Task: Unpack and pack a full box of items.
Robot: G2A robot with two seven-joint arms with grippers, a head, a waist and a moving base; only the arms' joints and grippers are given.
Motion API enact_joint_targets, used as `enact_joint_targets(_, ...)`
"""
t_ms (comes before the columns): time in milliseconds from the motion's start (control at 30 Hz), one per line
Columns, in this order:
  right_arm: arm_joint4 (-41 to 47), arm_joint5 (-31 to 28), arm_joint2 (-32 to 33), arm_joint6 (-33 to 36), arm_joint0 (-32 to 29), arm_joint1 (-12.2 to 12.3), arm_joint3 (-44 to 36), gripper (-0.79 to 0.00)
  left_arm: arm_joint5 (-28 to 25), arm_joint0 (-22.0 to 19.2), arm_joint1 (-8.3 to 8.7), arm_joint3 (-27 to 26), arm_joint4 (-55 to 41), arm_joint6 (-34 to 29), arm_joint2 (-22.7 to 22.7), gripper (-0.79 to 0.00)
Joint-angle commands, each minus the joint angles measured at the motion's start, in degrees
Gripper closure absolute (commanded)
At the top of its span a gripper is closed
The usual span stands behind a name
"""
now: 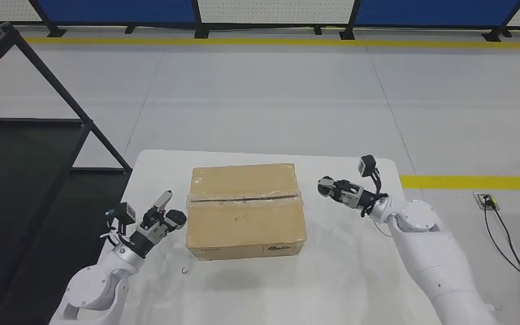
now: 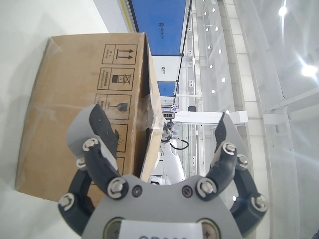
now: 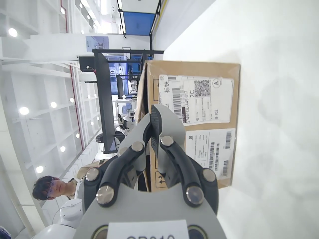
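A closed brown cardboard box sits in the middle of the white table, its top flaps taped along the seam. My left gripper is close to the box's left end, open, with nothing between its fingers; in the left wrist view the gripper faces the box end printed with handling symbols. My right gripper hovers just off the box's right end, shut and empty. In the right wrist view the gripper points at the box's labelled end.
A small ring-like bit lies on the table in front of the box's left corner. A black metal frame stands beyond the table's left side. The table's front and right areas offer free room.
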Motion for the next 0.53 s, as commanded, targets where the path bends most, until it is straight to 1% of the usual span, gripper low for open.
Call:
enact_joint_targets(0,1.4,-1.7,2.2,-0.9,-1.1,0.6,-1.5,0.000,-0.3,-0.1,0.03,-0.1,-0.5,0.1,-0.4,-0.785)
enact_joint_targets(33,2.3,-2.8,3.1,-1.3,-1.8,0.9,-2.5,0.000,-0.7,-0.1,0.01,-0.1,-1.1,0.2,-0.6,-0.785)
enact_joint_targets(67,3.4,-4.1,4.1,-1.8,-2.6,1.1,-3.5,-0.034,-1.0,-0.1,0.01,-0.2,-1.7,0.3,-0.9,-0.785)
enact_joint_targets(100,4.6,-5.6,5.2,-2.3,-3.5,1.3,-4.6,-0.169,-1.4,0.0,0.02,-0.2,-2.0,0.4,-1.2,-0.785)
enact_joint_targets(133,5.7,-6.9,6.1,-2.5,-4.4,1.5,-5.7,-0.209,-1.7,0.0,0.02,-0.2,-2.5,0.5,-1.5,-0.785)
enact_joint_targets(167,6.6,-8.3,7.1,-2.8,-5.3,1.7,-6.8,-0.277,-1.9,0.0,0.03,-0.1,-2.9,0.7,-1.8,-0.785)
enact_joint_targets(200,7.3,-9.9,8.0,-3.4,-6.2,1.9,-7.9,-0.459,-2.3,0.0,0.03,0.0,-3.3,0.9,-2.1,-0.785)
enact_joint_targets(233,7.4,-11.4,8.6,-3.8,-7.0,2.0,-9.1,-0.785,-2.6,0.0,0.01,0.1,-3.9,1.1,-2.4,-0.785)
enact_joint_targets(300,7.3,-14.5,9.4,-3.8,-8.4,2.3,-11.2,-0.785,-3.3,0.0,-0.05,0.5,-5.5,1.8,-3.0,-0.785)
enact_joint_targets(400,7.3,-14.5,9.4,-3.8,-8.4,2.3,-11.2,-0.785,-4.6,0.1,-0.08,0.7,-6.8,1.7,-3.5,-0.785)
enact_joint_targets(433,7.3,-15.0,9.4,-3.8,-8.5,2.3,-11.4,-0.446,-4.3,0.1,-0.08,0.7,-6.6,1.9,-3.4,-0.784)
enact_joint_targets(467,7.3,-14.7,9.4,-3.8,-8.5,2.3,-11.3,-0.508,-4.6,0.1,-0.08,0.7,-6.9,1.8,-3.6,-0.784)
enact_joint_targets(500,7.3,-14.6,9.4,-3.8,-8.4,2.3,-11.3,-0.552,-4.6,0.1,-0.09,0.7,-6.9,1.8,-3.6,-0.784)
